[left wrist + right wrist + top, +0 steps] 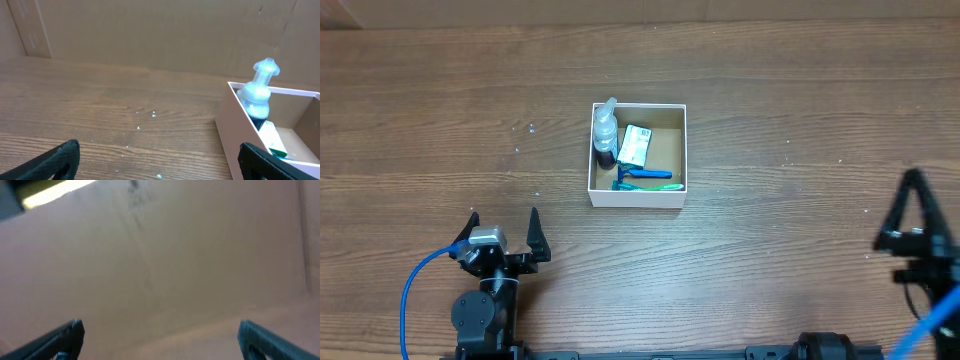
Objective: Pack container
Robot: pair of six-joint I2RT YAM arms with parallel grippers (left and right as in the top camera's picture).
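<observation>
**A:** Where's the container?

**B:** The container sits mid-worktop, open-topped and well apart from both arms. The left wrist view crops it at the right and bottom edges, so only two left corners and part of the inside show there.

**A:** What's inside?

**B:** A bottle with a pale pump top stands against the left wall, its head above the rim. Just beside it lies a green-and-white packet, its print too small to read. Along the front wall lie a blue razor and a green handle. The handle lies in plain view in front of the razor, but I can't tell what it belongs to.

**A:** The left claw?

**B:** The left claw is spread wide with nothing in it, down at the lower left of the overhead view. Its own camera catches only two dark finger ends in the bottom corners.

**A:** And the right?

**B:** The right claw is also wide and empty, going by its wrist view. That view is blurred: a plain brownish surface and a bright strip at top left, and I can't tell what either is. Overhead, that arm is cropped by the right edge and the claw is seen edge-on, so its gap doesn't show there.
</observation>
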